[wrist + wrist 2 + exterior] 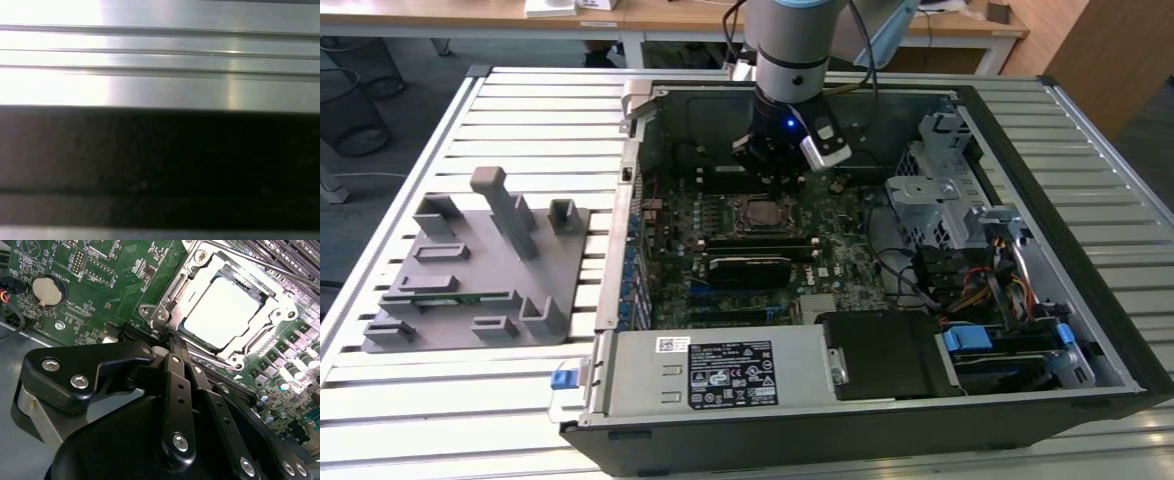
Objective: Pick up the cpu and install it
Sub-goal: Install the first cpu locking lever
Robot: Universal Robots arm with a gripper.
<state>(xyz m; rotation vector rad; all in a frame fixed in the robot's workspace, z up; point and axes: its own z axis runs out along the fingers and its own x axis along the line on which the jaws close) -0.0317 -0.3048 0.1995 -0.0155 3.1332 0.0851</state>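
pincer (781,180) above socketed cpu (758,212)

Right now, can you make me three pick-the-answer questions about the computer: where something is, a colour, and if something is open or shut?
1. Where is the cpu?
A. on the grey tray
B. in the socket
C. on the floor

2. What colour is the board?
A. red
B. yellow
C. green

3. How is the computer case?
A. open
B. closed
C. upside down

Answers: 1 B, the metal frame surrounds the chip; 2 C, the second wrist view shows it green; 3 A, its inside parts are visible in the exterior view.
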